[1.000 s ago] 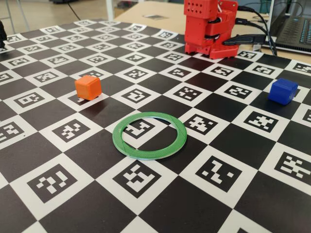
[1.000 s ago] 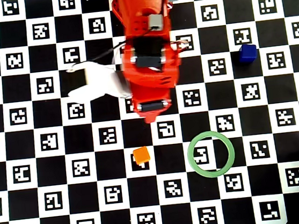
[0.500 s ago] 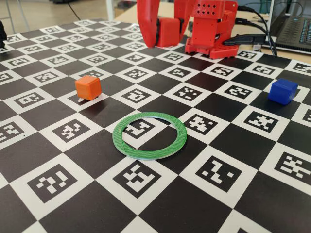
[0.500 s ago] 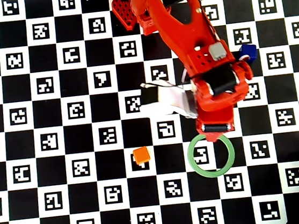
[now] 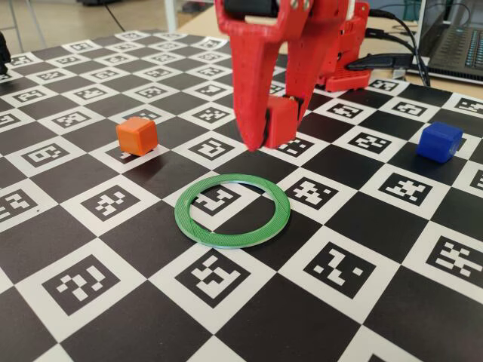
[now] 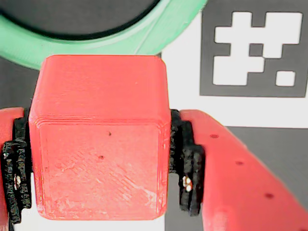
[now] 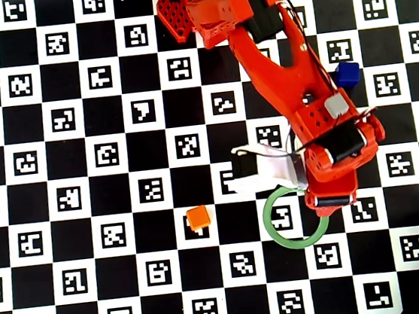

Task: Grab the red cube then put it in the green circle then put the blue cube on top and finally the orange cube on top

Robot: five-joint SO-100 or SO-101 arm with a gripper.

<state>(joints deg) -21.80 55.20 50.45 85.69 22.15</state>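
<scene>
Three cubes show, one of each colour, and one ring. The red cube is clamped between the fingers of the gripper, held above the board just behind the green circle in the fixed view. The green circle lies flat near the board's middle, its hollow centre holding nothing. The orange cube sits toward the left edge, the blue cube toward the right edge. The board is a black-and-white checker of printed markers; a laptop sits beyond its far right corner.
</scene>
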